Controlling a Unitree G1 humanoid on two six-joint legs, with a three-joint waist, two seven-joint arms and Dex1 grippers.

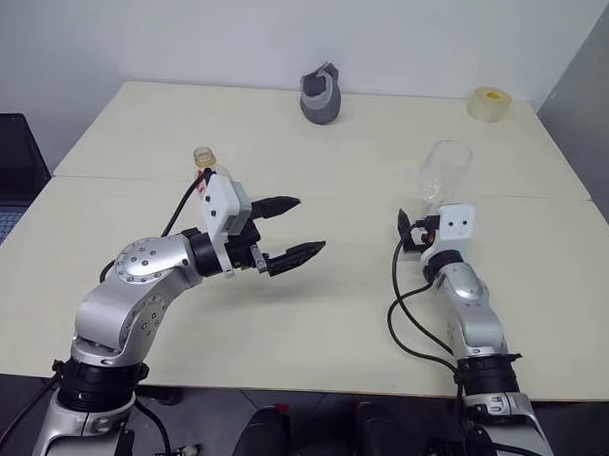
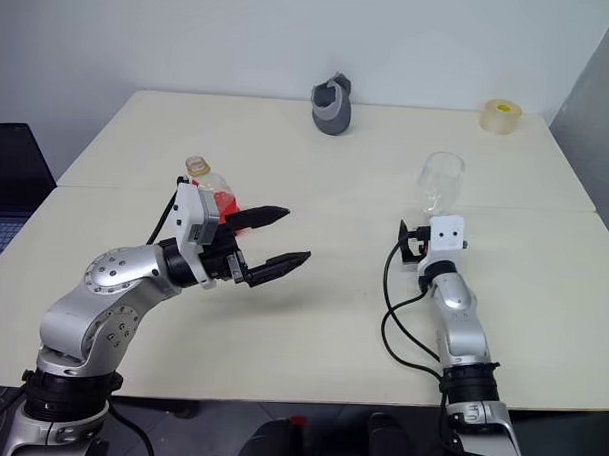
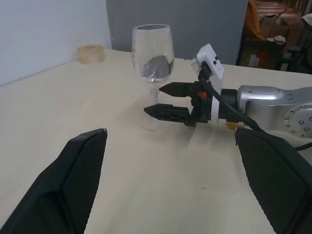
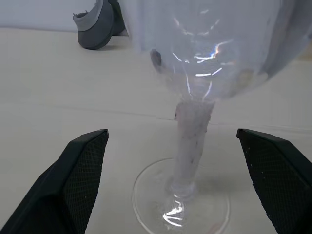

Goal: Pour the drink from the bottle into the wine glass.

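The bottle (image 2: pixel 198 170), clear with an open neck, stands upright on the table's left half, partly hidden behind my left wrist. The red drink (image 2: pixel 225 203) shows in its lower body. My left gripper (image 1: pixel 310 224) hovers just right of the bottle, open and empty, pointing across the table. The wine glass (image 1: pixel 444 171) stands upright on the right half, its bowl colourless. My right gripper (image 3: pixel 155 100) is at the glass's stem (image 4: pixel 191 141), open, one finger on either side and apart from it.
A grey cup-like object (image 1: pixel 321 94) sits at the back centre. A tape roll (image 1: pixel 490 103) lies at the back right corner. A laptop (image 1: pixel 1 182) stands off the table's left edge. A seam (image 1: pixel 336 188) crosses the cream table (image 1: pixel 311 318).
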